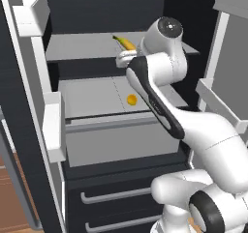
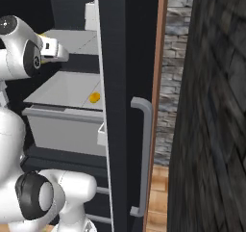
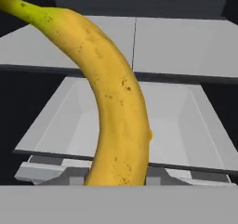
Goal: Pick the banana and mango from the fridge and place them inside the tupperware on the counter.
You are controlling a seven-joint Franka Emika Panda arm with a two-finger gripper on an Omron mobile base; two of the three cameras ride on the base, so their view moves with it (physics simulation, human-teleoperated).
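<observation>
Two fruits are in play, and the banana (image 3: 116,107) is the one in hand: it fills the hand view, rising from between the fingertips at the bottom edge and curving up and left, so the pincer (image 1: 127,58) appears closed on the banana near one end, just above the fridge (image 1: 97,5) shelf (image 1: 77,46). It should be light and fairly stiff, but its smooth skin and curved, tapering body could let it swivel or slip, and a hard squeeze would bruise it; a hold nearer the thick middle, across the curve, would likely be steadier. The mango (image 1: 131,99) lies alone on the lower grey shelf, rounded and apt to roll, best taken across its short width. Flat grey shelves leave modest room, with the open doors and their white bins (image 1: 53,125) close on both sides.
</observation>
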